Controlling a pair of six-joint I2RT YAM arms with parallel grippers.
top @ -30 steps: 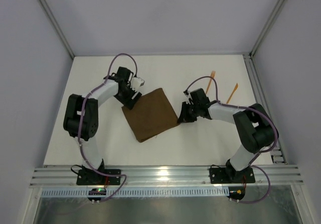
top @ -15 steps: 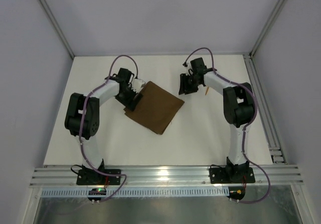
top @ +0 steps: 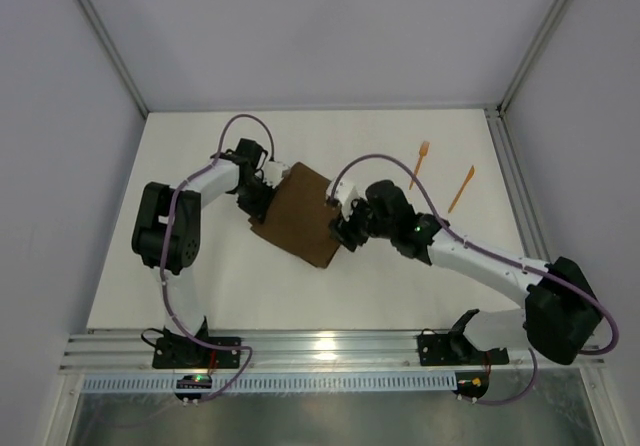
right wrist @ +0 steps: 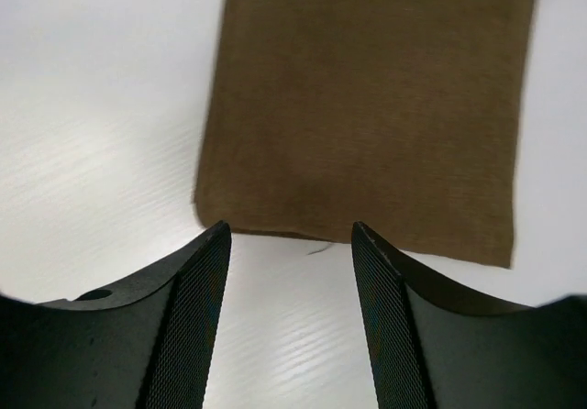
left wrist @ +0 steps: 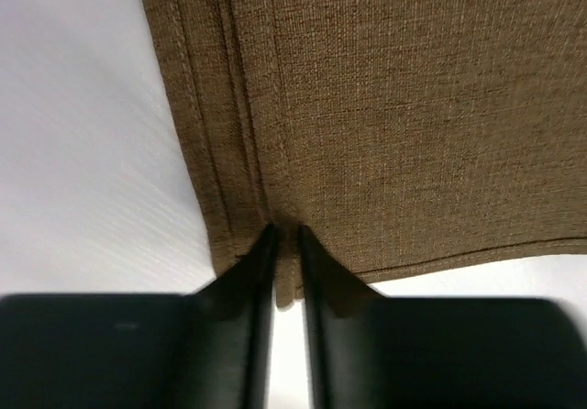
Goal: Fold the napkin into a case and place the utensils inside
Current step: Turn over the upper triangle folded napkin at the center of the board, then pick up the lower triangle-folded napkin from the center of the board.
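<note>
Left gripper [top: 261,197] [left wrist: 284,244]: closed to a narrow slit, pinching the napkin [top: 300,214] [left wrist: 394,106] at its edge. Cloth puckered into a small ridge directly between the fingertips [left wrist: 264,260]. Pinch point just in from one corner of the cloth, with a bare strip of table [top: 200,286] showing beside the fingers. Main body of the napkin spread out ahead of the fingertips, flat on the surface. Parallel hem lines, seemingly from stacked layers, running away from the grip along the left side of the wrist view.

Right gripper [top: 340,233] [right wrist: 289,232]: jaws standing apart, holding nothing. White table surface visible in the gap between the fingers [right wrist: 197,308]. Nearest edge of the napkin [right wrist: 367,106] level with the fingertips or just ahead of them; contact with the cloth not discernible. Cloth extending straight forward from the tips as a flat dark brown rectangle, set slightly off to the right of the gripper's centre line.

Napkin positioned between the two grippers, one at each opposite edge.

Utensils: fork [top: 420,163] and pointed piece [top: 461,188], both orange, lying on the table behind the right gripper, on the side away from the napkin, well apart from both. Near each other, not touching.
</note>
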